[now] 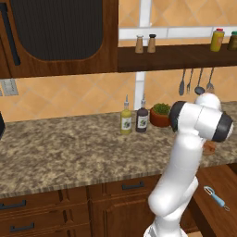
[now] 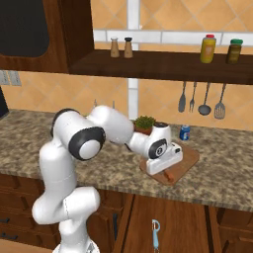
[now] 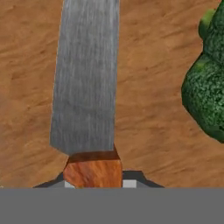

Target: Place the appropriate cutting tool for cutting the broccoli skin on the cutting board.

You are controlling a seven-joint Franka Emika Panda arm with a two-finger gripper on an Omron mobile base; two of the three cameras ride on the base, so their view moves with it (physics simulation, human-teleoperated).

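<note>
Setting: granite counter (image 2: 222, 173) under an orange tiled wall, utensils hanging behind; I have the arm reaching over the cutting board (image 2: 190, 159).
Gripper: my gripper (image 3: 97, 181) sits low over the board, clamped on the knife (image 3: 86, 83) by its wooden handle, as far as I can judge; the fingertips themselves are hidden.
Knife: grey blade runs straight ahead of the gripper, flat along the wood, which suggests it is being laid down.
Broccoli: the broccoli (image 3: 208, 78) lies on the board ahead and to the right of the gripper, apart from the blade.
Peeler: a blue-handled peeler (image 2: 155, 234) lies well below the gripper, off the counter.
Concern: for skin, I suspect the peeler suits better than this knife.
</note>
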